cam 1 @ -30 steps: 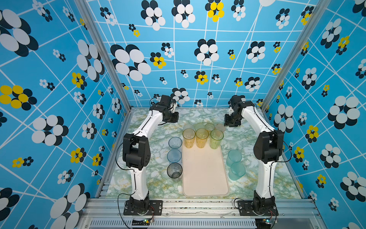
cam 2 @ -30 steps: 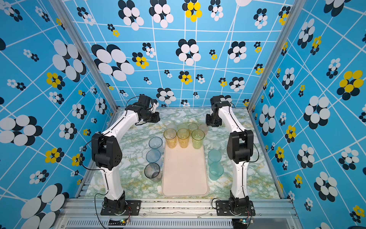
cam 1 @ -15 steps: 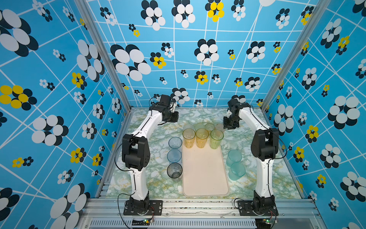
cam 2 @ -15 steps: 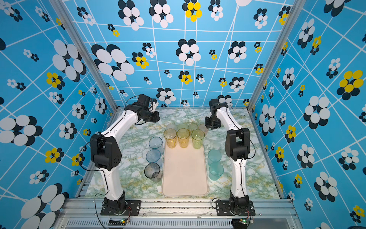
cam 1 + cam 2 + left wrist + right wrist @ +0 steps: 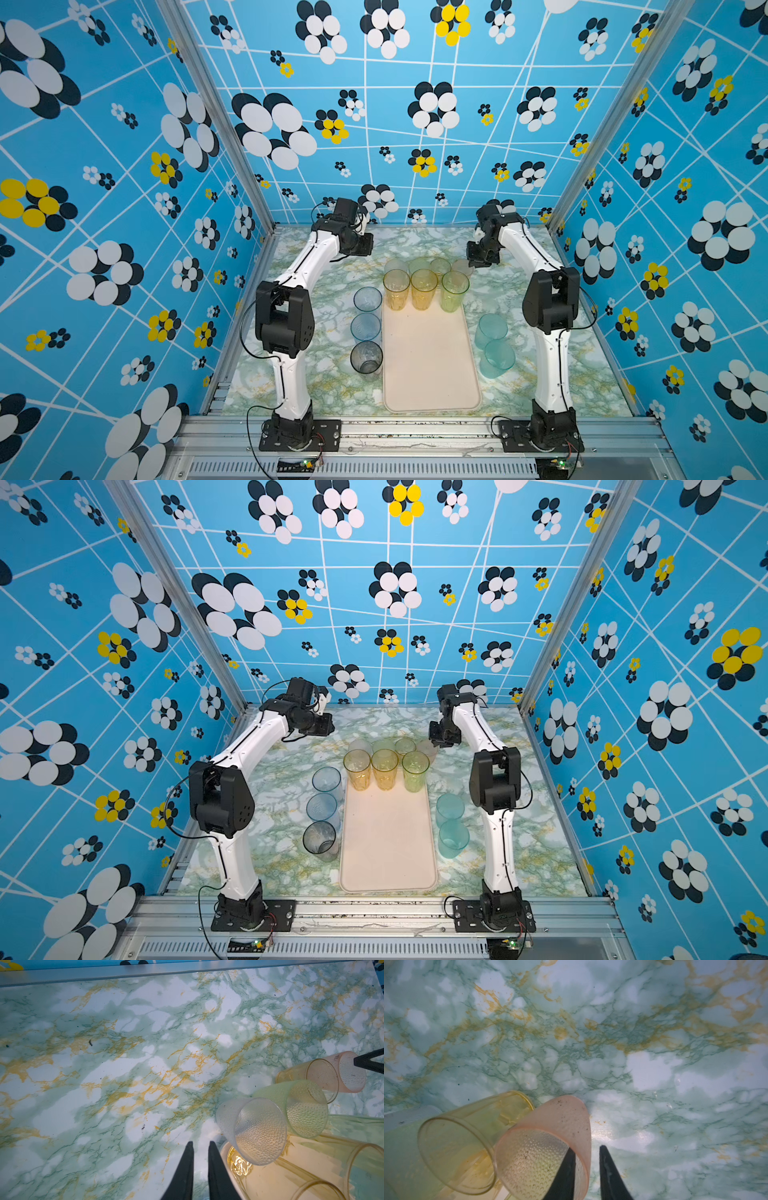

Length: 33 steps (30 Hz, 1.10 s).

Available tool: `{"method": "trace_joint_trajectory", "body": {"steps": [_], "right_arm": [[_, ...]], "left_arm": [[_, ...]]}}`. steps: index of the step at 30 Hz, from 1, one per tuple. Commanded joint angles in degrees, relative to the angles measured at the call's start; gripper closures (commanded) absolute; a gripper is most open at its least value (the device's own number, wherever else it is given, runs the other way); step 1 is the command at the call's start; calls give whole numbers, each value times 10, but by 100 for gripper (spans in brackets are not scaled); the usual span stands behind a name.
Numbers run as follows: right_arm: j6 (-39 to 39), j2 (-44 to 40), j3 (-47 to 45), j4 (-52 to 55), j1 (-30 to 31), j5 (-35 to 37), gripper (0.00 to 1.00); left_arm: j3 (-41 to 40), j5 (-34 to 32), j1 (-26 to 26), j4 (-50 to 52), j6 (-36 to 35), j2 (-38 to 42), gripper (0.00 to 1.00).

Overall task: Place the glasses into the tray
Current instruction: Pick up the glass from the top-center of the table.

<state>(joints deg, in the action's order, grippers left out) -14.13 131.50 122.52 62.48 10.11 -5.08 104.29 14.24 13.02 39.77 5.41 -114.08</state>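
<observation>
At the bench's near edge the tray (image 5: 430, 365) is lying mostly bare, while the blue and grey tumblers (image 5: 365, 328) and the teal tumblers (image 5: 496, 357) are waiting on the bench along its long sides. Three tall tumblers (image 5: 423, 289) are standing at its far end. Beyond that edge the right gripper (image 5: 586, 1148) has been narrowing and is straddling the wall of the pink tumbler (image 5: 550, 1126), not quite pinching, so a lift is probably coming. The left gripper (image 5: 201, 1142) is hovering narrowly apart, empty.

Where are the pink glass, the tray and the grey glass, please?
pink glass (image 5: 542, 1142): right wrist view, dimpled inner wall.
tray (image 5: 430, 361): in a top view, bare floor.
grey glass (image 5: 366, 358): in a top view, open mouth.
</observation>
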Motion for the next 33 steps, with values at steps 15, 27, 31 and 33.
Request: {"method": "trace_joint_trajectory", "body": {"steps": [15, 27, 31, 33], "right_arm": [[15, 30, 44, 53, 13, 12, 83], [16, 33, 41, 59, 17, 22, 96], [17, 19, 33, 54, 18, 42, 97], [16, 8, 24, 49, 18, 54, 98]], "left_arm": [[-20, 17, -14, -13, 0, 14, 83], [-40, 19, -19, -21, 0, 27, 83], [-46, 20, -20, -24, 0, 33, 83], [-49, 20, -20, -24, 0, 36, 83]]}}
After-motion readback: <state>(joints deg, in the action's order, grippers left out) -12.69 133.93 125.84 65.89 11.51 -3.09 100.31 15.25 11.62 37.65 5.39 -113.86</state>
